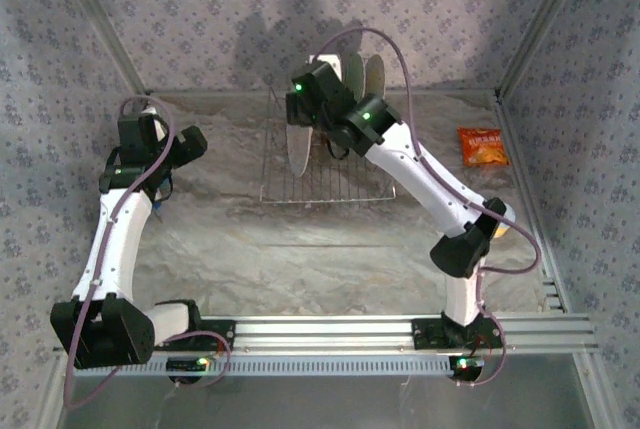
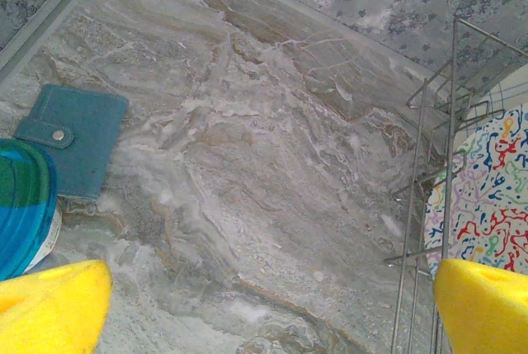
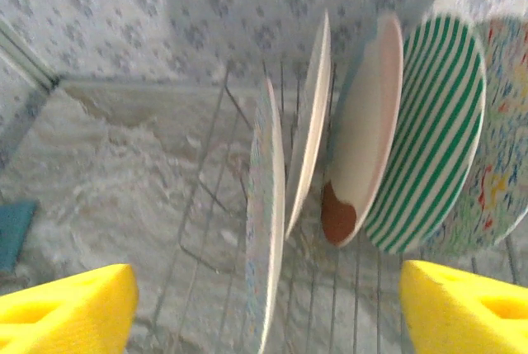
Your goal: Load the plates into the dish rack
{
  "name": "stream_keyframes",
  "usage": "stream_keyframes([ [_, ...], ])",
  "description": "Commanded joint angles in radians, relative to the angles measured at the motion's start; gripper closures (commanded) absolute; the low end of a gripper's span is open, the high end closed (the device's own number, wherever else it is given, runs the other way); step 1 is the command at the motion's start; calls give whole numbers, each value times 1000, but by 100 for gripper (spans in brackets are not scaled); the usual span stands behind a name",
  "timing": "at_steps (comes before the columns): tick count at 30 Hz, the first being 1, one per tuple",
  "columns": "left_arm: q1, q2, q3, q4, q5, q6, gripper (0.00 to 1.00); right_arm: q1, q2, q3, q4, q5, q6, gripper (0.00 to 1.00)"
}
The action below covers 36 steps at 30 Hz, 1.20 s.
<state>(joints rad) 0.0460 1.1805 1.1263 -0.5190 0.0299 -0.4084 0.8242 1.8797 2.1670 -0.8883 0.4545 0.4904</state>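
Observation:
The silver wire dish rack stands at the back middle of the table. In the right wrist view five plates stand upright in it: a floral one edge-on nearest, a pale one, the cream and rust-red one, the green-white striped one and a second floral one. My right gripper hovers open over the rack, its yellow fingers wide on either side of the nearest plate without touching it. My left gripper is open and empty left of the rack.
A teal wallet and a blue-lidded tub lie on the marble table left of my left gripper. An orange snack packet lies at the back right. Patterned walls close in the back and sides.

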Motion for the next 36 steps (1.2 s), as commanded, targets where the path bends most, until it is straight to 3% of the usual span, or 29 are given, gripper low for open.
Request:
stream_keyframes([
  [1, 7, -9, 13, 22, 12, 2, 1, -18, -9, -146, 44, -99, 24, 25],
  [10, 7, -2, 9, 21, 12, 0, 1, -26, 51, -180, 89, -146, 29, 32],
  [17, 6, -2, 12, 22, 11, 0, 1, -40, 114, -146, 107, -199, 28, 46],
  [25, 6, -1, 12, 22, 10, 0, 1, -45, 170, -82, 100, -187, 14, 73],
  [30, 6, -2, 13, 22, 9, 2, 1, -39, 181, -58, 86, -167, 11, 99],
  [36, 6, -2, 15, 20, 8, 2, 1, -15, 202, 27, 40, -103, -4, 100],
])
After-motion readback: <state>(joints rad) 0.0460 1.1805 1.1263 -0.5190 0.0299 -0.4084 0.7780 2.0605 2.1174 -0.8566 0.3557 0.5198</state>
